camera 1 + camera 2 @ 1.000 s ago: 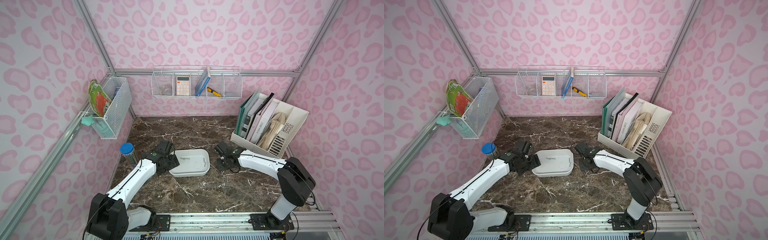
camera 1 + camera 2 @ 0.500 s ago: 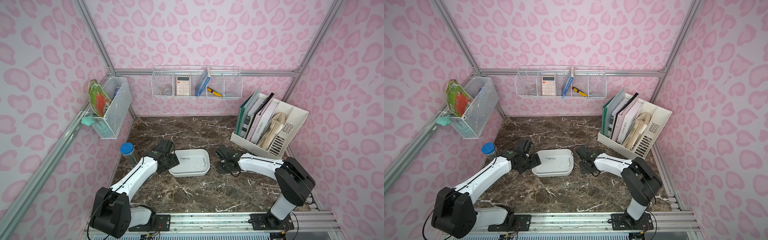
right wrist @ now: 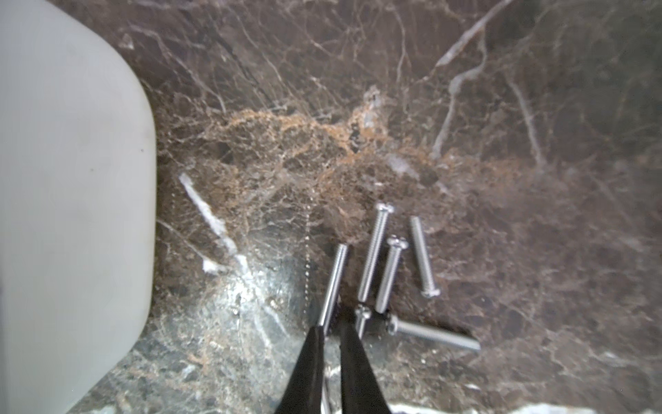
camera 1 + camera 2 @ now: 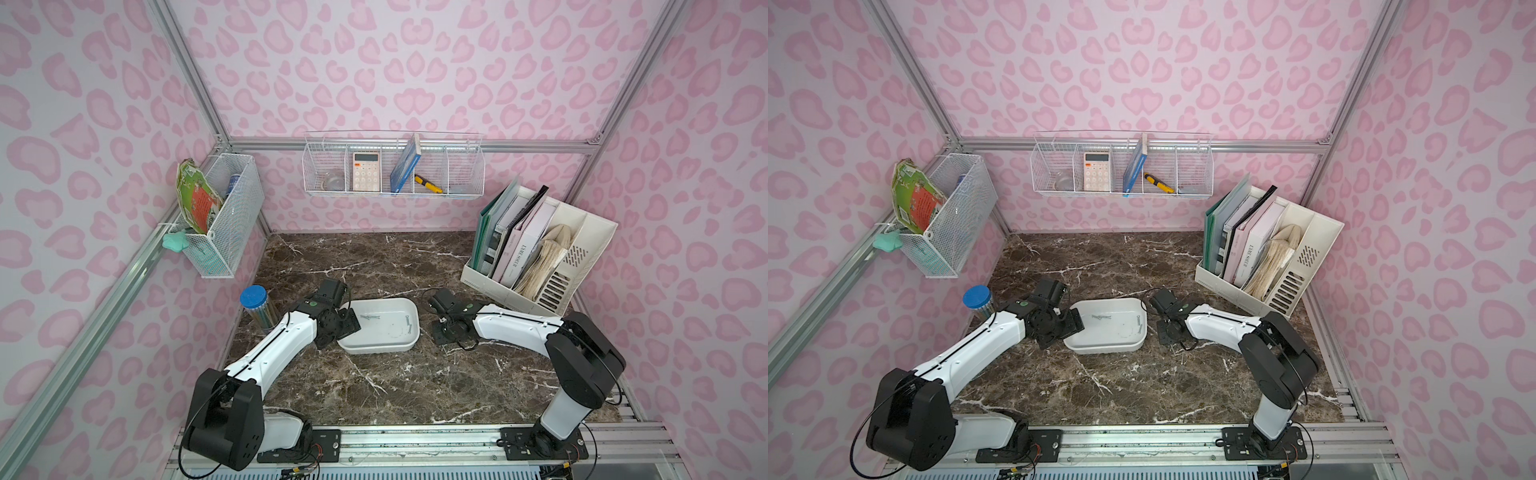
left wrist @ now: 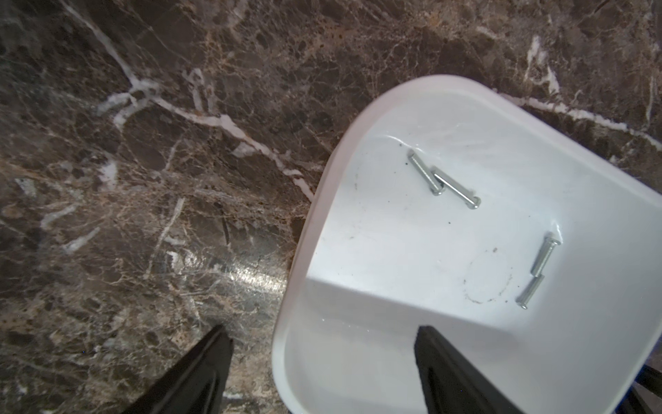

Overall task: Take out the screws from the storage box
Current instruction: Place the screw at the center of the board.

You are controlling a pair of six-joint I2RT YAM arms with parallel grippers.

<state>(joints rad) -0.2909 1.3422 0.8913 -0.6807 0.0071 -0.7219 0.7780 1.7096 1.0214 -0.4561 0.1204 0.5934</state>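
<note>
Jaws of the left gripper (image 5: pixel 321 328) stand wide apart astride the left end wall of the storage box (image 5: pixel 315 215), gripping nothing, and four screws (image 5: pixel 455 190) lie inside. Beside the box, the right gripper (image 3: pixel 331 328) shows only a slit at one screw (image 3: pixel 335 279) on the table (image 3: pixel 501 143) among five others (image 3: pixel 390 272); whether it pinches I cannot tell. This looks like a set-down, so the next move calls for lifting clear and reaching into the box.

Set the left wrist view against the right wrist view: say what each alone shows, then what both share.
Left wrist only: four screws inside the storage box, the left gripper, jaws apart, astride its wall. Right wrist only: six screws on the marble tabletop by the right gripper. Both: the box and the tabletop.
</note>
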